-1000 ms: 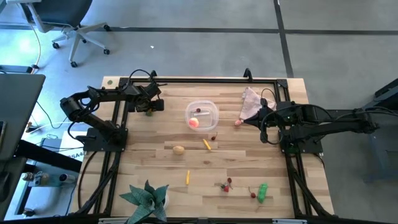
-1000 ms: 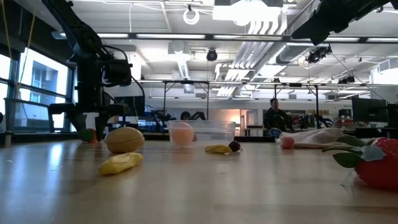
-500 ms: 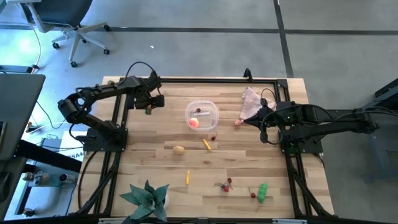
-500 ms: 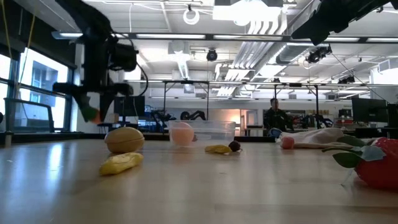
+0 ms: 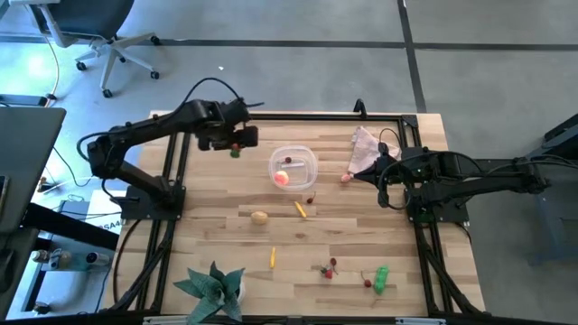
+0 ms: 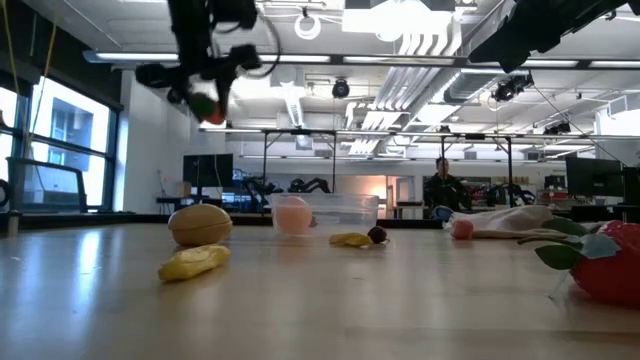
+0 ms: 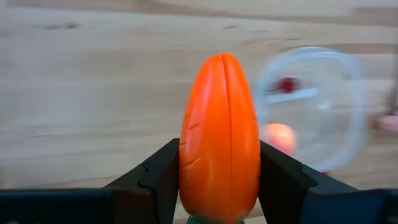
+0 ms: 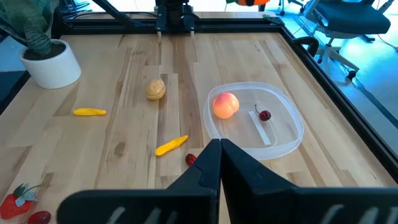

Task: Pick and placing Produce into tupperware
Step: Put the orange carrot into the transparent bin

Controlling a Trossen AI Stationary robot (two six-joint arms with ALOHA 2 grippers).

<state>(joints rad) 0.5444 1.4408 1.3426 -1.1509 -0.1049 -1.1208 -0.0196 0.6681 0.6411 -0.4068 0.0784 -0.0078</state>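
My left gripper [image 5: 237,146] is shut on an orange carrot [image 7: 219,137], high above the table, just left of the tupperware [image 5: 293,168]. It also shows in the low view [image 6: 207,105]. The tupperware is a clear container that rests on the table and holds a peach-coloured piece [image 5: 282,178] and a red cherry [image 5: 288,162]. It shows in the left wrist view [image 7: 323,112] beyond the carrot. My right gripper [image 8: 219,155] is shut and empty at the table's right side [image 5: 380,181], facing the tupperware [image 8: 280,134]. My left gripper pinches the carrot's thick end [image 7: 193,180], close to its green top, between its two fingers [image 7: 158,180]. The fingers come from above, slanting down. The carrot lies across the fingers with its tip pointing to the table's far side, lifted clear of the table.
A tan potato [image 5: 260,217], yellow sticks [image 5: 301,209] [image 5: 273,258], cherries [image 5: 328,268], a green pepper [image 5: 381,278] and a pink piece [image 5: 346,178] lie on the table. A pinkish cloth [image 5: 364,147] lies at the far right, and a potted plant [image 5: 213,287] stands at the near left.
My left gripper has risen from the table's far left part with the carrot and gone to the right, toward the tupperware. The carrot is now lifted well clear of the table.
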